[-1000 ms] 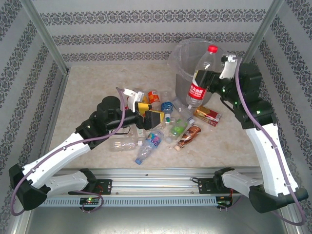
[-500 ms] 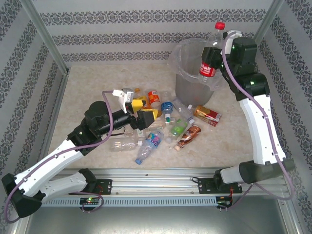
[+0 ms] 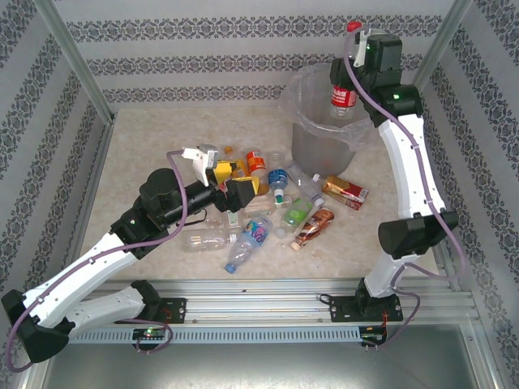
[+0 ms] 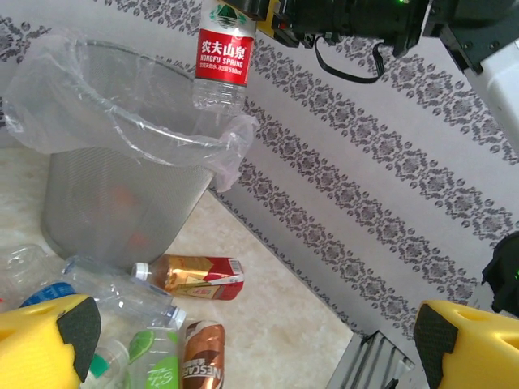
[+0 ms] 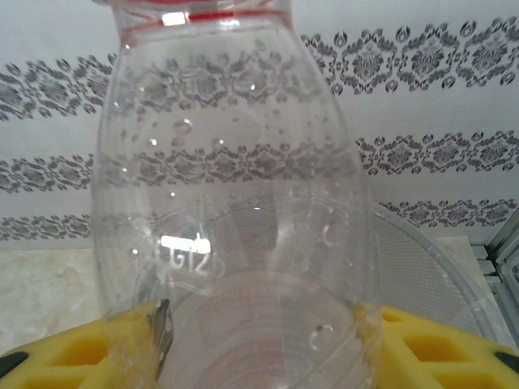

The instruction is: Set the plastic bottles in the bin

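My right gripper (image 3: pixel 350 66) is shut on a clear bottle with a red label (image 3: pixel 344 91), which hangs upright with its red cap up, over the far right side of the grey bin (image 3: pixel 318 150). From the left wrist, that bottle (image 4: pixel 222 58) has its base just above the bag-lined rim of the bin (image 4: pixel 105 203). The right wrist view has the bottle (image 5: pixel 235 203) squeezed between the yellow fingers (image 5: pixel 73 352). My left gripper (image 3: pixel 237 180) stands open above the pile of bottles (image 3: pixel 280 207), with nothing between its yellow fingers (image 4: pixel 49 332).
Loose on the table lie a brown coffee bottle (image 3: pixel 315 227), a red and gold one (image 3: pixel 345 192), a green-labelled one (image 3: pixel 296 215), a blue one (image 3: pixel 247 243) and a clear one (image 3: pixel 207 241). Patterned walls close in three sides; a metal rail (image 3: pixel 268 296) runs along the front.
The right arm has carried the red-labelled bottle back, from beside the bin's front to over its opening. The left arm has drawn slightly back and stays open.
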